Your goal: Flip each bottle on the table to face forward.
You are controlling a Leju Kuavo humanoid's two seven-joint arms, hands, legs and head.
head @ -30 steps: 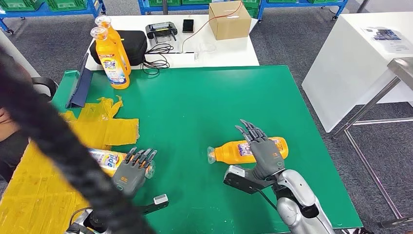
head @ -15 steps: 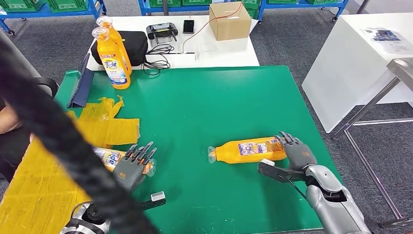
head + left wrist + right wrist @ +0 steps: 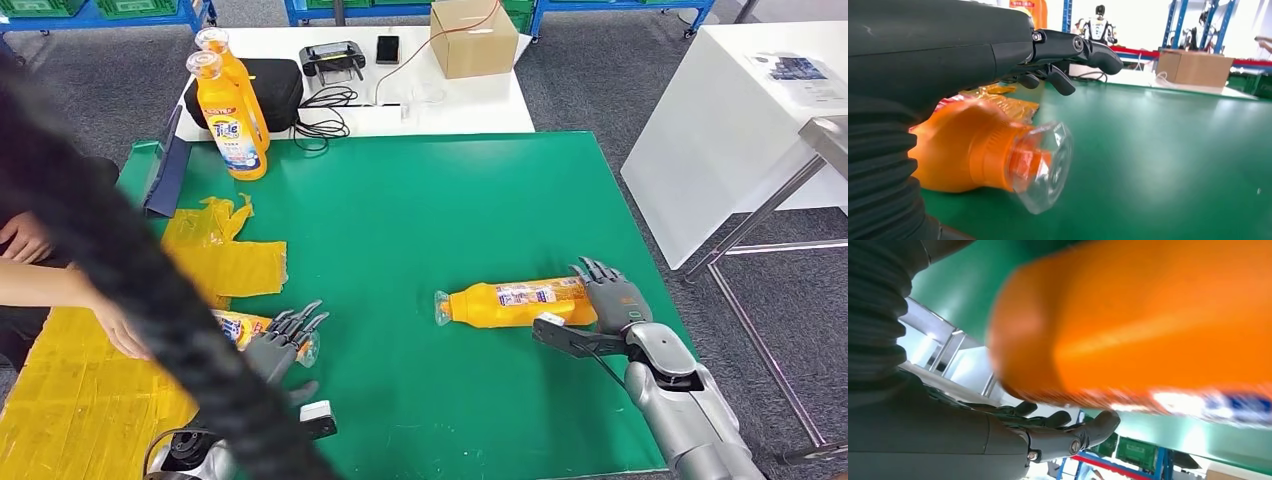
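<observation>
An orange bottle [image 3: 515, 303] lies on its side on the green table [image 3: 420, 210], its clear cap pointing left. My right hand [image 3: 610, 297] sits at the bottle's base end with fingers stretched out, against or very near it. The right wrist view has the same bottle [image 3: 1148, 325] blurred beside that hand [image 3: 998, 435], whose fingers are not wrapped round it. A second orange bottle [image 3: 240, 327] lies at the front left, half on yellow plastic. My left hand [image 3: 285, 338] hovers over its neck, fingers extended. Up close, this bottle [image 3: 963, 150] and clear cap [image 3: 1043, 165] lie under the outstretched fingers [image 3: 1063, 55].
Two orange bottles [image 3: 228, 110] stand upright at the back left. A person's hand [image 3: 115, 330] reaches in at the left over the yellow plastic sheet [image 3: 80, 390]. A thick dark blurred cable [image 3: 130, 260] crosses the left foreground. A white table [image 3: 400, 70] behind carries a cardboard box and devices.
My right hand moved from over the bottle's middle to its base end on the right, and the bottle shifted slightly. A person's hand came in at the left. My left hand barely moved.
</observation>
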